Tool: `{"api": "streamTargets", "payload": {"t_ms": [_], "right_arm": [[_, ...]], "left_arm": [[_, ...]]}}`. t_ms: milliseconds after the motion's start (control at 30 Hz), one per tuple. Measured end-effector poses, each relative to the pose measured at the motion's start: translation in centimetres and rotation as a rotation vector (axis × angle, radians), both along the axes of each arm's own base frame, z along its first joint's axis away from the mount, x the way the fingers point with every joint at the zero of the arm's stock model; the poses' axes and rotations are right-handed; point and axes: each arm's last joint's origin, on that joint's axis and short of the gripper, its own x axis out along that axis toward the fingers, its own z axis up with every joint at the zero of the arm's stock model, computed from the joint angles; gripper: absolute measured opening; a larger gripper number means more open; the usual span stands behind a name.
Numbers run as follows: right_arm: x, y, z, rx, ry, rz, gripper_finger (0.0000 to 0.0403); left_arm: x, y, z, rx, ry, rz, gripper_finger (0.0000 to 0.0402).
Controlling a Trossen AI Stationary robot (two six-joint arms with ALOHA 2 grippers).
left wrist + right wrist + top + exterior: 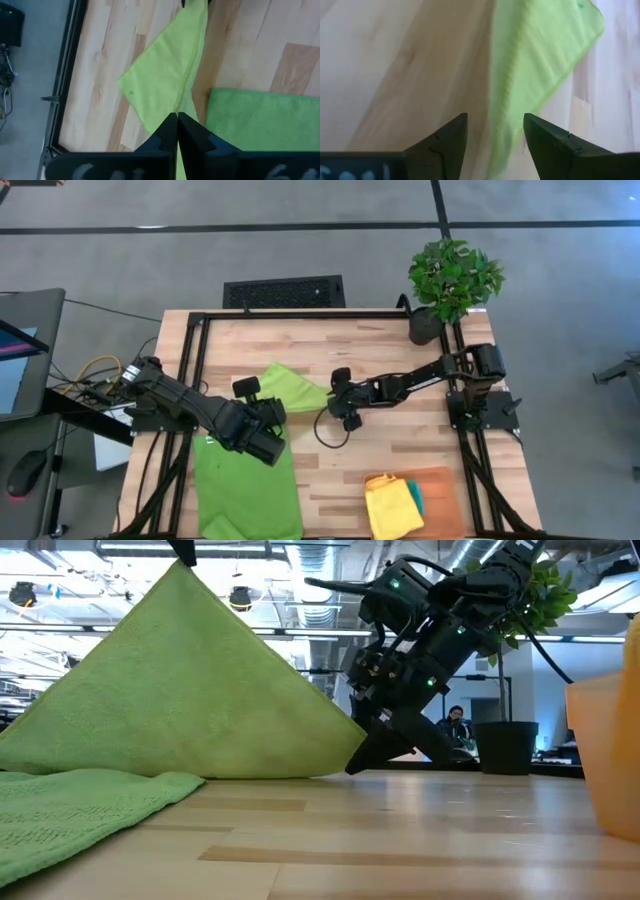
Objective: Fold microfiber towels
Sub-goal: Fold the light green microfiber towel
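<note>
Teal towel [415, 498] mostly under yellow towel [391, 506]

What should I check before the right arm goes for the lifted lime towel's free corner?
1. Left gripper shut on the lifted lime green towel: ok.
2. Right gripper open: ok.
3. Towel edge between the right jaws: ok.
4. Towel's low edge on the wooden table: ok.
5. Second lime green towel flat near the table's front edge: ok.
6. Yellow towel and teal towel piled in the orange bin, out of the way: ok.
</note>
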Motion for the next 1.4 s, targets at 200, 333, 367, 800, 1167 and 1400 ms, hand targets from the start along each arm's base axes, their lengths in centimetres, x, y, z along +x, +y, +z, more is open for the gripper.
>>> {"api": "streamTargets", "payload": {"t_ms": [200, 333, 367, 800, 1167, 1400], "right_arm": [[-0.3, -0.2, -0.2, -0.044, 0.037, -0.037, 0.0161], [-0.4, -0.2, -0.3, -0.043, 0.051, -0.038, 0.0108], [-0.4, -0.2, -0.3, -0.039, 0.046, -0.043, 0.0092], [-2.3, -0.9, 3.6, -0.055, 0.038, -0.184, 0.0007], [-6.1, -1.3, 9.8, -0.019, -0.022, -0.251, 0.0006], [-8.0, -1.8, 12.4, -0.004, -0.081, -0.28, 0.0003]], "left_arm": [[-0.3, 0.0, 0.4, -0.007, -0.012, -0.002, 0.0], [-0.3, 0.0, 0.4, -0.007, -0.013, -0.005, 0.0], [-0.3, 0.0, 0.4, -0.007, -0.013, -0.005, 0.0], [-0.4, 0.1, -0.3, -0.014, -0.001, 0.027, 0.0], [1.0, 2.3, -4.7, 0.089, 0.002, 0.068, 0.0], [2.1, 5.2, -5.7, 0.281, -0.037, 0.093, 0.0]]}}
